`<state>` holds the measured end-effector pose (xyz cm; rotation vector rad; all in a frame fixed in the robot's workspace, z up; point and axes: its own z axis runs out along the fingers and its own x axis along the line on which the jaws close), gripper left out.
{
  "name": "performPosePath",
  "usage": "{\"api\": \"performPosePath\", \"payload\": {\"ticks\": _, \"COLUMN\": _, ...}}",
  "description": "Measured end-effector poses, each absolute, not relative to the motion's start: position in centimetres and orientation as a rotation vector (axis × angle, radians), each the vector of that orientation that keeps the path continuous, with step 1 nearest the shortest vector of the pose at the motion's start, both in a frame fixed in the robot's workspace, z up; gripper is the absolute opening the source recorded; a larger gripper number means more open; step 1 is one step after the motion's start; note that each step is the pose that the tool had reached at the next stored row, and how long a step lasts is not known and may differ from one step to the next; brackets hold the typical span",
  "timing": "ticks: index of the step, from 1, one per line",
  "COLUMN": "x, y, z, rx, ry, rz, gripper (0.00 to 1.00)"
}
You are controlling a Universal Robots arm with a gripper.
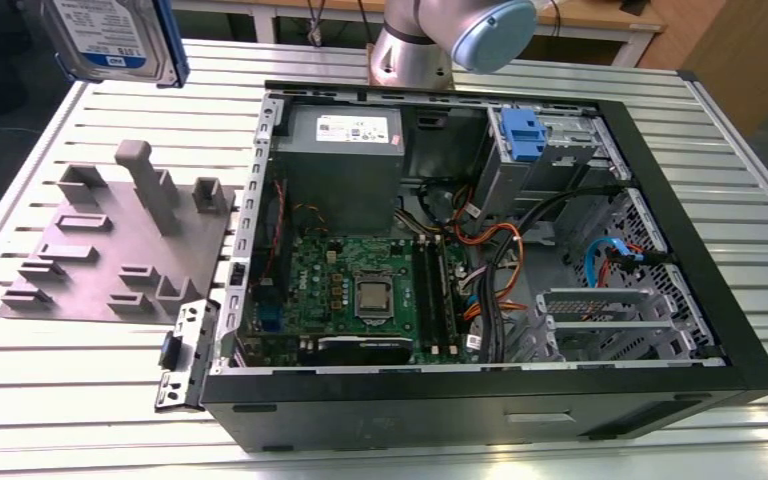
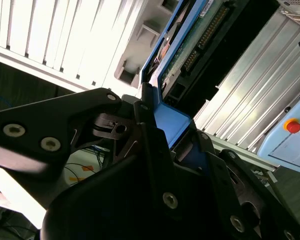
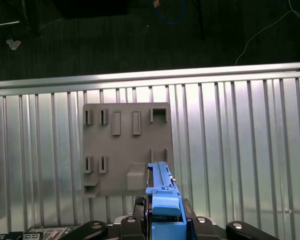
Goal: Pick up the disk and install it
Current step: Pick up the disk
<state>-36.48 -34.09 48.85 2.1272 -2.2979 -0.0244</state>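
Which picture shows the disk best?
The exterior view: the disk shows its labelled face, up at that view's left. The second wrist view shows its circuit board; the first wrist view, its blue rail edge-on.

Bright, even light falls on the ribbed table [image 3: 230, 150] beneath my fingers [image 2: 152, 150], and in the second wrist view the slats beyond my fingertips burn out to white glare. My own black body looms in deep shadow, the disk [image 2: 200, 35] I clamp shows a dim underside, and the floor [image 3: 115, 40] past the table's edge is nearly black.
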Motion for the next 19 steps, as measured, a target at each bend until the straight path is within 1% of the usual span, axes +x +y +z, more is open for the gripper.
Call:
{"api": "performPosePath", "payload": {"ticks": 11, "x": -36.4, "y": -35.1, "z": 48.8, "rx": 2.123, "ry": -2.295, "rz": -0.017, "gripper": 0.36}}
{"api": "performPosePath", "payload": {"ticks": 19, "x": -36.1, "y": -35.1, "z": 48.9, "rx": 2.123, "ry": -2.295, "rz": -0.016, "gripper": 0.36}}
